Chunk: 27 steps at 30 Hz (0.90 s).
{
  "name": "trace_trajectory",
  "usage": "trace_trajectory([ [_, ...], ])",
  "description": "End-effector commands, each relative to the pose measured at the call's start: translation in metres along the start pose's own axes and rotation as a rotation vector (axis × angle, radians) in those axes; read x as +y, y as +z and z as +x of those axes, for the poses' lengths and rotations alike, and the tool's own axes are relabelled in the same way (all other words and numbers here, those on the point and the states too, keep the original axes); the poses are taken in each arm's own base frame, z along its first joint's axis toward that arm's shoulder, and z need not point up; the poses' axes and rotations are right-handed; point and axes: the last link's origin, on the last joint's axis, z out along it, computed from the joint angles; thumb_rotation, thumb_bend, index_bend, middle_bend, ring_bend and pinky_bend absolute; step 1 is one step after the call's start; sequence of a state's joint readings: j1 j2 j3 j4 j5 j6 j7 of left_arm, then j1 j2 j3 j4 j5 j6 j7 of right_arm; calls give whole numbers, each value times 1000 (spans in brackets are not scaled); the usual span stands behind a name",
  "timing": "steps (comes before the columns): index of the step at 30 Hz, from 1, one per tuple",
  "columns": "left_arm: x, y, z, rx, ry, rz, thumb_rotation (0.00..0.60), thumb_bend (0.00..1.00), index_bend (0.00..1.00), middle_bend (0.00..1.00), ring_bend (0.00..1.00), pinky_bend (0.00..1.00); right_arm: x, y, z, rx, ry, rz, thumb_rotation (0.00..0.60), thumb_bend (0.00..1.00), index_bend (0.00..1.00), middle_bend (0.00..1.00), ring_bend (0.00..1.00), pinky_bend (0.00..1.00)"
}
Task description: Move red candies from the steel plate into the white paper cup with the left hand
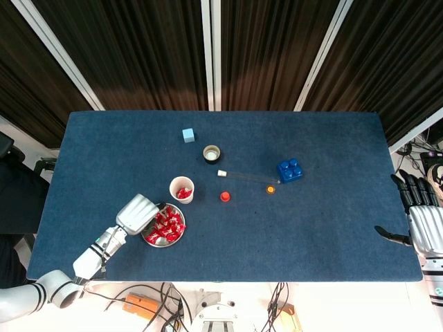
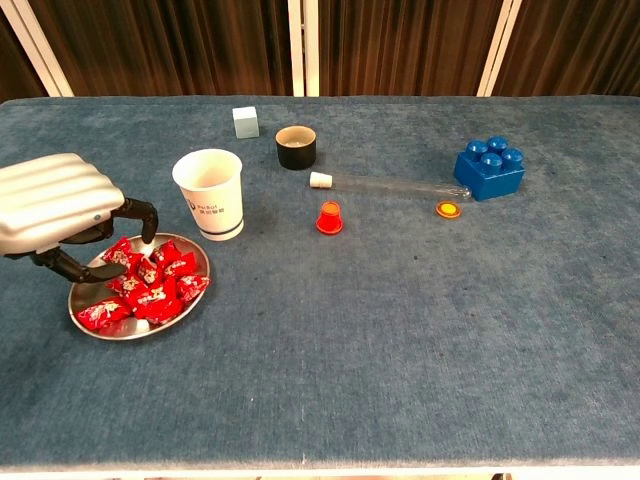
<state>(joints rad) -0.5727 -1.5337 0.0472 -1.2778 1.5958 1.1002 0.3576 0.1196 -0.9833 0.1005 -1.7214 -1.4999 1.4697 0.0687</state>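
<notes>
A steel plate (image 2: 140,336) with several red candies (image 2: 160,295) lies at the table's front left, also seen from above as the plate (image 1: 165,245) and candies (image 1: 169,221). The white paper cup (image 2: 210,193) stands just behind it and, in the head view, the cup (image 1: 182,189) has red candies inside. My left hand (image 2: 55,205) hangs over the plate's left side, fingers curled down. One fingertip (image 2: 148,238) touches the candy pile, and nothing is clearly pinched. The head view shows the same left hand (image 1: 138,213). My right hand (image 1: 422,221) stays off the table's right edge, fingers spread and empty.
Behind the cup stand a light blue cube (image 2: 245,121) and a short black cup (image 2: 296,147). A clear tube (image 2: 385,184) lies mid-table with a red cap (image 2: 329,217), an orange cap (image 2: 449,209) and a blue brick (image 2: 489,168) around it.
</notes>
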Motion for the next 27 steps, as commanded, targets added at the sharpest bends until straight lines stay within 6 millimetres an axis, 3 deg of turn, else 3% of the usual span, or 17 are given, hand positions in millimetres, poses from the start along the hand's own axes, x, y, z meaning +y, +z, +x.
trace_trajectory([
  [1,0,1,-2,-8,0,4,600,265,426,964,902,830,0,0,0,-1,0,-3,600,99,0,0,0,0],
  [8,-3,1,-9,-31,10,18,600,291,475,964,901,830,0,0,-1,-5,-1,-4,600,98,0,0,0,0],
  [18,-4,-1,-12,-54,-24,25,600,427,614,964,901,825,-1,1,0,-4,-1,-4,600,97,0,0,0,0],
  [21,-4,-3,0,-11,-100,40,600,435,633,964,901,825,-1,1,0,-1,0,-1,600,98,0,0,0,0],
  [27,-7,-5,49,158,-266,53,600,429,633,964,901,825,0,1,0,2,2,1,600,99,0,0,0,0],
])
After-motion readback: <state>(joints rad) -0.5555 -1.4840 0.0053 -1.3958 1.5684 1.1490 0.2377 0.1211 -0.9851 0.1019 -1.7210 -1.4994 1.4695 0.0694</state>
